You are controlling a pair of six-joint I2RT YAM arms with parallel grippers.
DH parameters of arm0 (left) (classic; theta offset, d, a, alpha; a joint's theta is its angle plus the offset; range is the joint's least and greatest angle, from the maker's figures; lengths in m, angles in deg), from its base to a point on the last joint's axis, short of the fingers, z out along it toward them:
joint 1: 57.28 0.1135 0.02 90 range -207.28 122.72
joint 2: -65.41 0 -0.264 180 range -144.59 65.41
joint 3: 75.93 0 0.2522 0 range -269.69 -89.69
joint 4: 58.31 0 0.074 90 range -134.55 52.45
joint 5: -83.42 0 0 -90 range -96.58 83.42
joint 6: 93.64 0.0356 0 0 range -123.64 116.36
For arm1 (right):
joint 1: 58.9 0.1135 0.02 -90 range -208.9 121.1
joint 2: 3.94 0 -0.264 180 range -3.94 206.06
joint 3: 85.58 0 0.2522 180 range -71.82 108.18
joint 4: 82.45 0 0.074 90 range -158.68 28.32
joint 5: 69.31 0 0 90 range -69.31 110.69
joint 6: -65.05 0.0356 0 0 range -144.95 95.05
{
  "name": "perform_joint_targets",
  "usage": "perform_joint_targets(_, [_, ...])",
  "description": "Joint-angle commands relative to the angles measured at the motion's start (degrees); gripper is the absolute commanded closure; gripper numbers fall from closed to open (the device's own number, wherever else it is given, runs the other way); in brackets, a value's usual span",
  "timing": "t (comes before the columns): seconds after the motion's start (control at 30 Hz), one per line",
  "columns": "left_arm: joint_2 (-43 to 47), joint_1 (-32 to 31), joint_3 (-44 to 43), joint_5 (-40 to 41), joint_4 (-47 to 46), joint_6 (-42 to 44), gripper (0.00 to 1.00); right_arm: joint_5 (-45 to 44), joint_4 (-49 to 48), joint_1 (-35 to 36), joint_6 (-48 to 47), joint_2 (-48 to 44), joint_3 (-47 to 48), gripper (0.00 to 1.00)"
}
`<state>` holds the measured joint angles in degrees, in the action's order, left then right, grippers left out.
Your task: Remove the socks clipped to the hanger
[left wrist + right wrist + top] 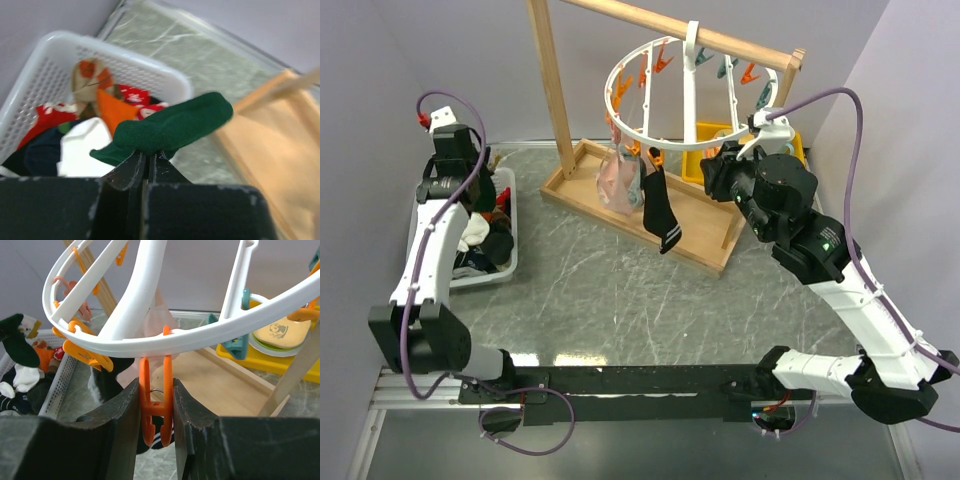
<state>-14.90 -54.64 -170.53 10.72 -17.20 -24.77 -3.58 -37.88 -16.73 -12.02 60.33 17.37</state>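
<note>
Above the basket (46,64), left hand (147,161) grips green sock (175,125); right hand (156,392) squeezes orange clothespin (153,424).

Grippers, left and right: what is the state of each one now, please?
Left gripper: closed, holding the dark green sock.
Right gripper: closed on an orange clothespin of the hanger.

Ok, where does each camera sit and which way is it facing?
Top external: above and behind the bases, looking down at the table, hanger and basket; both arms show.
Left wrist: on the left arm, aimed down into the basket; left gripper shut on green sock.
Right wrist: on the right arm, faces the hanger ring; right gripper clamps an orange clothespin.
Shared: all three show the basket.
</note>
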Motion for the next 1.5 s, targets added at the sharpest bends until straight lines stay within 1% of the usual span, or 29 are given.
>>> perform_joint_targets(0.0, [-2.9, 4.2, -3.4, -2.3, -1.3, -0.6, 0.99, 1.2, 3.0, -2.5, -0.3, -3.4, -1.5, 0.68])
perform_joint_targets(0.03, [-4.5, 5.2, -3.7, -2.8, -0.5, -0.8, 0.94, 1.9, 3.2, -3.1, -0.2, -3.6, -1.7, 0.68])
perform_joint_targets(0.1, [-5.0, 5.3, -4.3, -2.6, 0.9, -0.8, 0.76, 2.9, 3.3, -4.2, 0.1, -4.5, -2.1, 0.67])
perform_joint_targets(0.13, [-4.0, 5.1, -4.1, -2.8, 0.9, -0.9, 0.55, 3.3, 3.2, -4.5, 0.1, -4.9, -2.5, 0.67])
perform_joint_targets(0.17, [-2.8, 4.7, -2.2, -3.1, 0.3, -1.5, 0.45, 3.9, 2.8, -4.6, 0.2, -5.2, -2.8, 0.67])
perform_joint_targets(0.2, [-1.4, 4.1, -0.8, -2.9, -2.9, -1.4, 0.36, 4.1, 2.6, -4.7, 0.2, -5.3, -2.9, 0.67])
perform_joint_targets(0.23, [1.7, 2.7, 0.4, -2.5, -4.0, -1.2, 0.25, 4.5, 2.7, -4.9, 0.2, -5.2, -2.7, 0.67])
perform_joint_targets(0.27, [2.9, 1.9, 1.8, -2.0, -4.8, -0.7, 0.20, 4.8, 3.0, -5.0, 0.3, -4.9, -2.4, 0.67])
perform_joint_targets(0.33, [5.4, -0.8, 2.0, -1.5, -4.9, -0.4, 0.12, 5.7, 3.3, -5.1, 0.6, -4.7, -2.0, 0.66])
perform_joint_targets(0.4, [6.4, -2.3, 1.7, -0.7, -4.2, 0.4, 0.10, 6.7, 3.2, -5.2, 1.0, -4.6, -2.2, 0.66])
perform_joint_targets(0.43, [7.6, -4.7, 1.5, -0.6, -3.0, 0.3, 0.10, 7.0, 3.0, -5.3, 1.1, -4.6, -2.5, 0.66])
perform_joint_targets(0.5, [9.6, -6.6, 3.2, -3.7, -3.7, -1.1, 0.10, 7.3, 2.7, -5.5, 1.5, -4.6, -3.0, 0.65])
perform_joint_targets(0.53, [13.0, -9.5, 5.1, -7.9, -7.4, -2.2, 0.13, 7.7, 2.6, -5.6, 1.7, -4.6, -3.3, 0.65])
perform_joint_targets(0.57, [14.9, -11.3, 10.2, -10.6, -10.9, -3.8, 0.15, 7.7, 2.5, -5.9, 1.7, -4.4, -3.4, 0.65])
perform_joint_targets(0.6, [16.9, -13.2, 12.9, -12.7, -14.0, -4.7, 0.16, 7.8, 2.3, -6.0, 2.0, -4.4, -3.5, 0.65])
perform_joint_targets(0.63, [20.3, -17.3, 15.3, -15.3, -16.5, -7.4, 0.19, 8.1, 2.0, -6.1, 2.2, -4.3, -3.4, 0.65])
perform_joint_targets(0.67, [21.8, -19.2, 19.7, -16.1, -22.0, -8.6, 0.19, 8.4, 1.9, -6.2, 2.3, -4.1, -3.3, 0.65])
perform_joint_targets(0.7, [23.0, -20.9, 21.5, -16.8, -24.4, -9.3, 0.20, 8.5, 1.9, -6.2, 2.4, -3.9, -3.1, 0.65])
perform_joint_targets(0.73, [24.7, -24.0, 23.0, -17.8, -26.7, -10.5, 0.20, 8.7, 2.0, -6.2, 2.5, -3.7, -2.8, 0.65])
perform_joint_targets(0.77, [25.2, -25.4, 25.0, -18.6, -30.3, -11.0, 0.20, 9.2, 2.1, -6.2, 2.7, -3.4, -2.5, 0.65])
perform_joint_targets(0.8, [25.5, -26.8, 25.7, -19.1, -32.0, -11.2, 0.19, 9.4, 2.4, -6.3, 2.7, -3.1, -2.3, 0.65])
perform_joint_targets(0.83, [25.3, -29.4, 26.1, -19.6, -33.1, -11.0, 0.16, 9.6, 2.4, -6.2, 2.8, -3.0, -2.0, 0.65])
perform_joint_targets(0.9, [24.4, -32.4, 25.8, -19.6, -34.5, -9.9, 0.13, 9.9, 2.4, -6.3, 3.1, -3.1, -2.1, 0.65])
perform_joint_targets(0.93, [23.0, -35.2, 25.4, -19.1, -34.5, -8.6, 0.12, 10.0, 2.2, -6.3, 3.2, -3.0, -2.3, 0.65])
perform_joint_targets(1.03, [20.3, -39.5, 23.4, -18.4, -34.2, -6.4, 0.11, 10.3, 2.0, -6.4, 3.4, -3.3, -2.6, 0.65])
perform_joint_targets(1.13, [18.4, -42.4, 22.3, -18.1, -34.6, -5.2, 0.10, 11.3, 1.5, -6.3, 3.6, -3.2, -2.6, 0.65])
perform_joint_targets(1.23, [17.0, -45.2, 21.8, -17.5, -34.8, -4.4, 0.07, 12.2, 1.1, -6.3, 3.7, -3.1, -2.6, 0.65])
perform_joint_targets(1.47, [13.5, -52.0, 20.9, -8.9, -35.0, -0.6, 0.02, 12.8, 0.8, -6.3, 3.3, -2.8, -2.3, 0.65])
